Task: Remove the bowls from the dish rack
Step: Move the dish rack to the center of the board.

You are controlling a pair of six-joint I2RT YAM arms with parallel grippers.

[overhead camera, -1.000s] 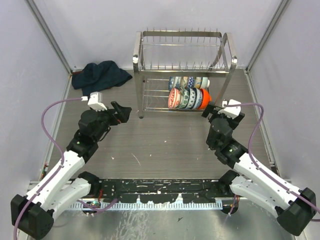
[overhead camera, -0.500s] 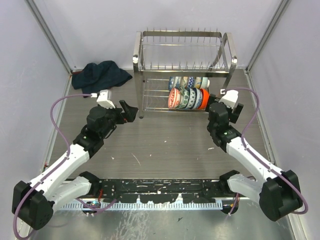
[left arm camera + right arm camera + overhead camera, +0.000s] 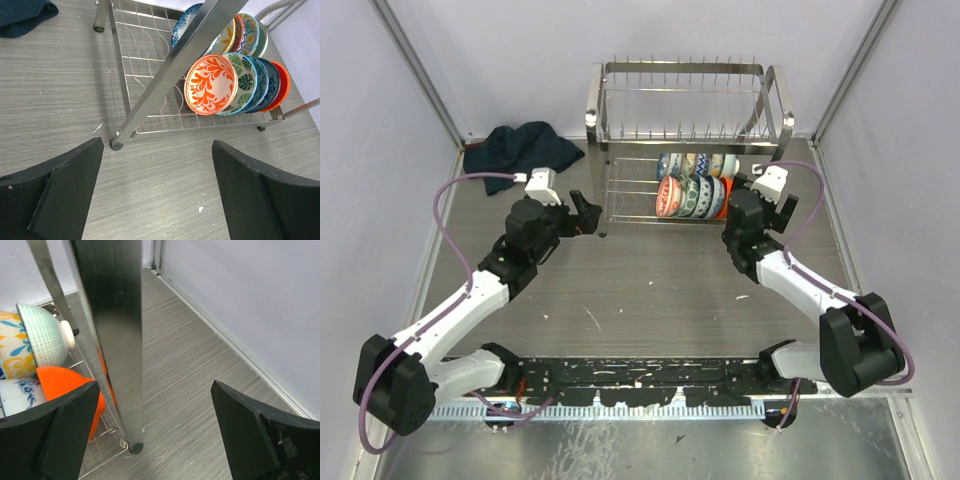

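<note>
Left gripper (image 3: 157,150) and right gripper (image 3: 155,387) both spread wide, empty, flanking silver wire dish rack (image 3: 680,70); patterned ceramic bowls (image 3: 698,196) on lower tier.

A: Any text, label, brand or number legible in any view?
B: None can be read.
A: The bowls (image 3: 212,85) ahead of the left gripper (image 3: 157,167)?
B: Painted leaf and floral patterns only, no lettering.
A: The dish rack (image 3: 160,85) in front of the fingers?
B: Plain metal, no mark that reads. The arms, seen from above, show nothing legible either.
</note>
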